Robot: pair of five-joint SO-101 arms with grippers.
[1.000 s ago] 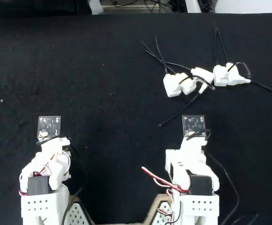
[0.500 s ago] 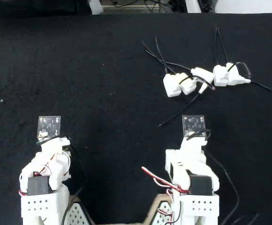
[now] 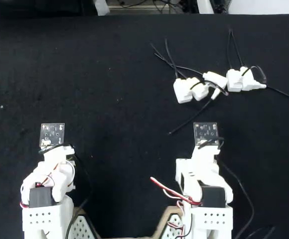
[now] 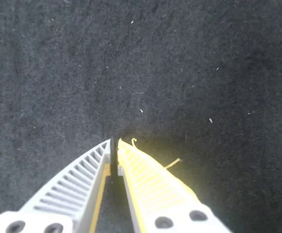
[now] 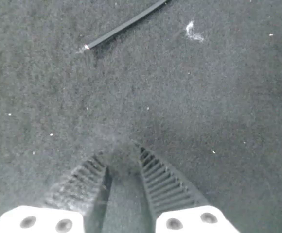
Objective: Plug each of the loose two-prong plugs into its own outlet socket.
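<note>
The left claw [image 4: 115, 145] is closed, fingertips meeting, and holds nothing above bare black counter [image 4: 180, 58]. The right claw [image 5: 124, 148] is likewise closed and holds nothing, with a loose black cable end [image 5: 124, 24] on the counter just ahead of it. The white plugs and outlet sockets [image 3: 184, 90] lie clustered with their cables at the far right of the counter, well apart from both arms.
</note>
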